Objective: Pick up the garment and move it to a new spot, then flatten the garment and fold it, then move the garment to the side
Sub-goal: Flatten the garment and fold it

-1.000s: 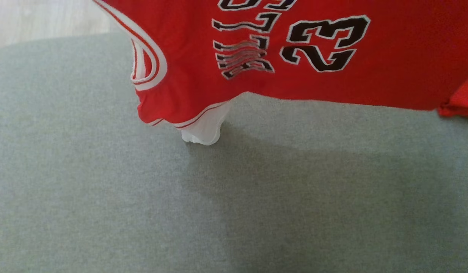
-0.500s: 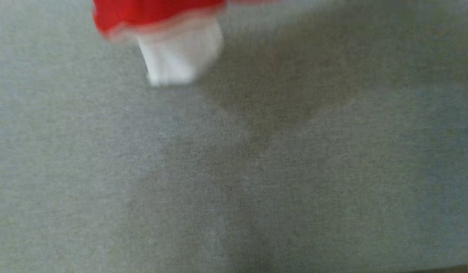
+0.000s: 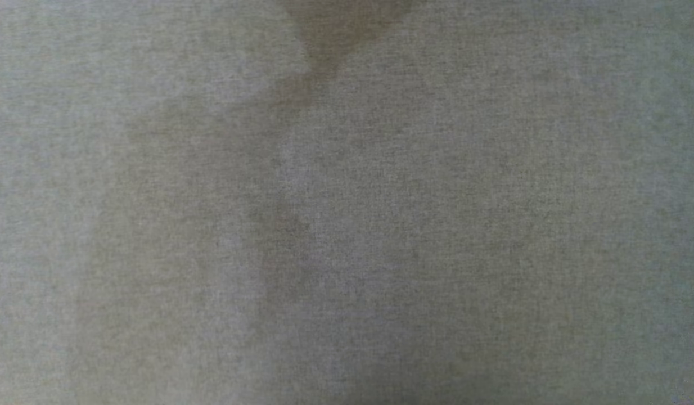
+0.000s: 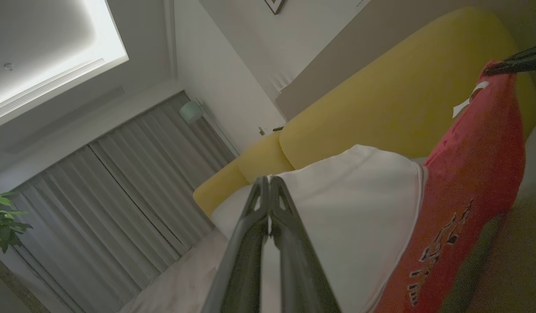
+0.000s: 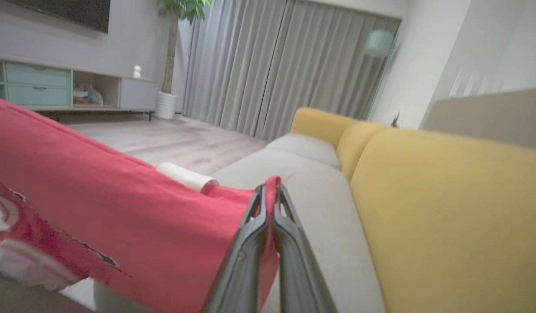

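Left pincer: clenched on white edge of garment. Right pincer: clenched on red edge. Garment hangs stretched between both, above grey sofa seat. Pick-up judged done. Current stage: transfer. Remaining: set down, flatten, fold, move aside.

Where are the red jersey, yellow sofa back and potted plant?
red jersey (image 5: 120,208), right wrist view, red body.
yellow sofa back (image 5: 446,208), right wrist view, front face.
potted plant (image 5: 166,106), right wrist view, white pot.
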Robot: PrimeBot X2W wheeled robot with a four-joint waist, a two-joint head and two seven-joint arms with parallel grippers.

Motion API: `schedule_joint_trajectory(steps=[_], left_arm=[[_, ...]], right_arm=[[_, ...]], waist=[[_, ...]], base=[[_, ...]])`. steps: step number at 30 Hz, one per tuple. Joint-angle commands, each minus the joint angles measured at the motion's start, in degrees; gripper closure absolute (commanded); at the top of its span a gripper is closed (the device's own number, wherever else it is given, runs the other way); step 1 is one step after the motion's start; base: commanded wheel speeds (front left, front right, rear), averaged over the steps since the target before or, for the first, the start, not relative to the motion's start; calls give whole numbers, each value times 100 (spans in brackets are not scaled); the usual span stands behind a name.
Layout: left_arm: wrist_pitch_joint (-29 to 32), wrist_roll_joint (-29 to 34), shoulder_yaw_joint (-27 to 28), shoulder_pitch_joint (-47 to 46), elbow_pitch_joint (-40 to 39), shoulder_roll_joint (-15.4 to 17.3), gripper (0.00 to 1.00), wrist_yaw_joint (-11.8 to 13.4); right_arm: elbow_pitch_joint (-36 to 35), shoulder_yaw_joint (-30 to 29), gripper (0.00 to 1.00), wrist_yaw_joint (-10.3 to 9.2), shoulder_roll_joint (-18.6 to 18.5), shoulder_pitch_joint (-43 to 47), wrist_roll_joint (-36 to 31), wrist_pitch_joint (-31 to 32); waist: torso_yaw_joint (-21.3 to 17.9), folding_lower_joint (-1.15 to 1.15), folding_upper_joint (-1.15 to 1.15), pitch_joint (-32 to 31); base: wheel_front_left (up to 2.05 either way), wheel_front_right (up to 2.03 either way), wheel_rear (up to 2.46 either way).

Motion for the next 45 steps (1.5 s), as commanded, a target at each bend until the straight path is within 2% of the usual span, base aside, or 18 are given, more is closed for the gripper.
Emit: schedule_joint_trajectory(steps=[1,4,5,10,13,16,18,22,29,33,39,45], left_arm=[[-19,-121,291,445,-524,513,100,224],[-20,-306,376,1592,-1270,933,100,610],[-20,-306,376,1592,-1270,933,100,610],[-20,-761,529,3853,-2504,1506,100,1475],[-21,-939,598,5313,-3111,1558,100,1977],[-21,-924,587,6869,-3649,1368,100,2231],[-21,-876,575,7423,-3793,1215,100,2243],[-21,-837,531,8240,-3904,982,100,2097],[-21,-892,694,8831,-3978,1043,100,1837],[-21,-750,996,8577,-3921,1038,100,1656],[3,-595,1342,7681,-3512,1073,100,1116],[336,-422,1553,6490,-3044,1049,100,660]], right_arm=[[-25,-56,100,39,-154,482,140,-68],[38,-123,100,39,-124,1137,282,-92],[38,-123,100,39,-124,1137,282,-92],[-370,-681,100,39,68,2489,379,-97],[-748,-1116,100,39,206,3362,278,-98],[-1194,-1583,100,39,393,4440,26,-99],[-1376,-1794,100,39,484,4899,-68,-99],[-1664,-2022,100,39,664,5710,-327,-99],[-2005,-2187,100,39,907,6645,-531,-99],[-1992,-2210,100,39,1012,6610,-559,-99],[-1657,-2082,100,39,1069,6042,-537,-99],[-1274,-1783,100,39,1085,5302,-570,-99]], waist=[[59,-1,0,-105],[38,-1,0,-307],[38,-1,0,-307],[-70,-1,0,-695],[-113,-1,0,-890],[-111,-1,0,-1106],[-105,-1,0,-1193],[-126,-1,0,-1374],[-224,-1,0,-1538],[-285,-1,0,-1472],[-323,-1,0,-1240],[-360,-1,0,-980]], base=[[0,0,0],[0,0,0],[0,0,0],[0,0,0],[0,0,0],[0,0,0],[0,0,0],[0,0,0],[0,0,0],[0,0,0],[0,0,0],[0,0,0]])
